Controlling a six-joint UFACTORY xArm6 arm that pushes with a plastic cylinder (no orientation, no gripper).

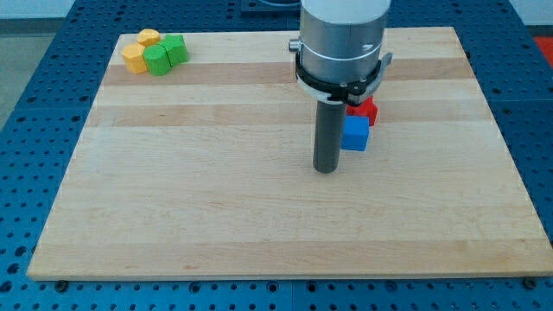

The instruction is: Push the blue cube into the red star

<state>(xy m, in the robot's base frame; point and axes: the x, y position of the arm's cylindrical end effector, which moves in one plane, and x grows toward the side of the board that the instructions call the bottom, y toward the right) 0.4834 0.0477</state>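
A blue cube (355,134) lies on the wooden board (216,190), right of centre. A red star (365,111) sits directly above it, touching it; the arm partly hides the star. My tip (325,168) is just left of and slightly below the blue cube, very close to its left side; I cannot tell whether it touches it.
At the view's top left corner of the board stands a cluster: a yellow block (149,38), another yellow block (134,59), a green block (174,49) and another green block (157,60). The arm's grey body (340,39) hangs over the board's top middle.
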